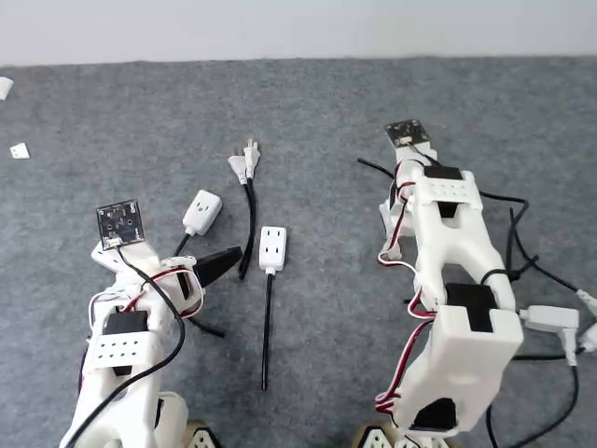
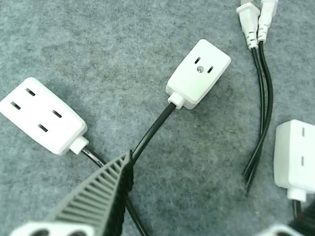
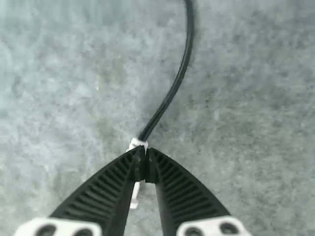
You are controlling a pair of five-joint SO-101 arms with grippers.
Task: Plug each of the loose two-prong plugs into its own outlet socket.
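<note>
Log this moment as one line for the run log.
left gripper: open, near outlet socket | right gripper: shut just above plug | two other plugs: loose on carpet

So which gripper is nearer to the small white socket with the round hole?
Left. The left gripper hangs open just beside the socket, over its black cord. The right gripper is far off on the other side, shut just above a white cord end.

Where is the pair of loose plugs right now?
High view: the paired plugs lie on the carpet left of centre, beyond the white outlet block and right of the smaller outlet.
</note>
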